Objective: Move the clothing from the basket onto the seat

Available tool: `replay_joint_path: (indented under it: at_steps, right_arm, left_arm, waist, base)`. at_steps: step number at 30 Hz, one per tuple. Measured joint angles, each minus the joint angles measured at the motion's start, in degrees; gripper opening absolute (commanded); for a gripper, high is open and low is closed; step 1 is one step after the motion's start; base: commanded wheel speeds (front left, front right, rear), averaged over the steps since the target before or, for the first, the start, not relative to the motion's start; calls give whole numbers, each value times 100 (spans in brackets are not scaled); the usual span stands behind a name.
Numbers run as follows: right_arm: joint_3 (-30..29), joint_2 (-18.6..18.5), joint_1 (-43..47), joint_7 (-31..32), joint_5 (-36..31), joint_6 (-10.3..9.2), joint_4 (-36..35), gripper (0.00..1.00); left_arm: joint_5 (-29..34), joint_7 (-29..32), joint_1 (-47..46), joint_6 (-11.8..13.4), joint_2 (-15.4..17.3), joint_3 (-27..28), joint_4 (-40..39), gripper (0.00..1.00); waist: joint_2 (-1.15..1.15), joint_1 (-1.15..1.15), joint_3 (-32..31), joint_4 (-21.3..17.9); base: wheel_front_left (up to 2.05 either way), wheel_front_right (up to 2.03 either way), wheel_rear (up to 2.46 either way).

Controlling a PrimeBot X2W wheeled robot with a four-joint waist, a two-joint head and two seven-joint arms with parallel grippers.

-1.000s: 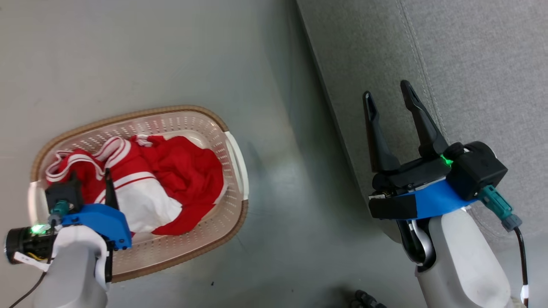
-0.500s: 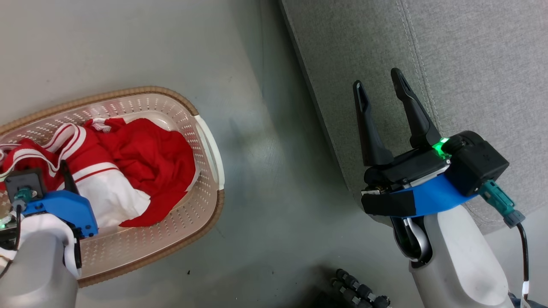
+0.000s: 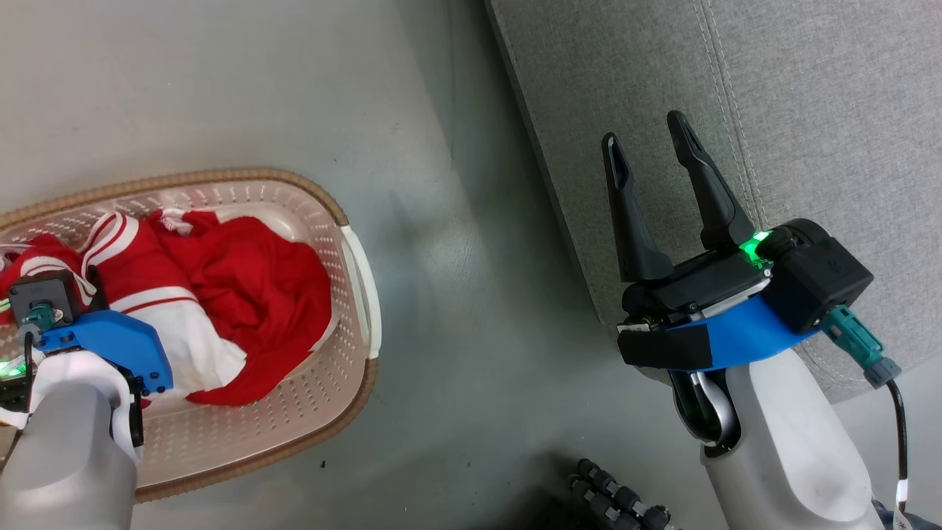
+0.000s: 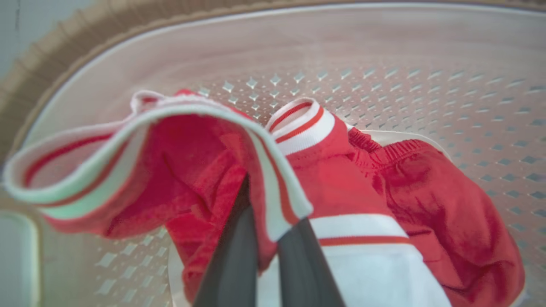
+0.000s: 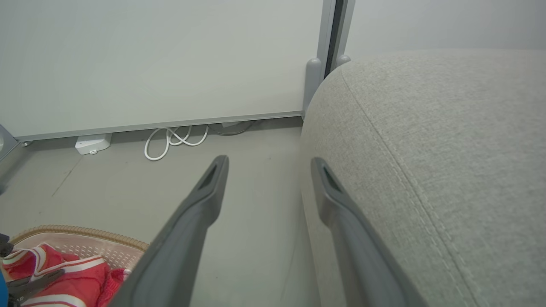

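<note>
Plainly, both garments sit inside the basket (image 3: 324, 383). The red-and-white shirt (image 4: 362, 256) lies right under and around the left gripper (image 4: 268, 221), whose two dark fingers stand close together with a fold of the shirt's red cloth nipped between them, and the striped trim loops up over their tips. Just to the right of those fingers in the left wrist view, touching the first shirt, the plain red shirt (image 4: 448, 204) is bunched against the perforated wall. Beyond the fingertips the cream wall curves up to the brown rim. The right gripper (image 3: 644, 132) is well apart from the basket, its fingers spread wide and holding nothing. Its tips are over the near edge of the grey seat (image 3: 809, 110), which runs on past them. Bare grey floor (image 3: 456, 258) lies between this gripper and the basket.
</note>
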Motion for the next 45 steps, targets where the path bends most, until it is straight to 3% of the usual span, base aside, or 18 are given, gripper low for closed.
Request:
replay_joint_path:
  at_steps: [13, 22, 33, 41, 45]
  right_arm:
    - [23, 0, -15, 0, 3, -1, 29, 100]
    - [-36, 1, 66, 0, -127, 0, 253, 100]
    - [-233, 7, 848, -2, -591, 0, 730, 100]
    - [-487, 3, 1469, -14, -880, 0, 987, 100]
    - [-565, 4, 1662, 44, -926, 0, 989, 100]
  left_arm:
    - [-81, -82, -64, -88, -43, -110, 243, 0]
    - [-60, -189, 47, -290, -416, -364, 463, 0]
    - [125, -292, 599, -792, -1113, -949, 598, 0]
    - [238, -310, 766, -1141, -1285, -1584, -4, 0]
    - [-89, -313, 782, -1270, -1291, -2036, -526, 0]
  waist:
    - [0, 0, -84, 30]
    - [0, 0, -578, 156]
    - [0, -1, -2169, 663]
    - [0, -2, -3330, 1155]
    - [0, -2, -3841, 1398]
  base:
    - [0, 0, 0]
    - [0, 0, 0]
    - [0, 0, 0]
    - [0, 0, 0]
    - [0, 0, 0]
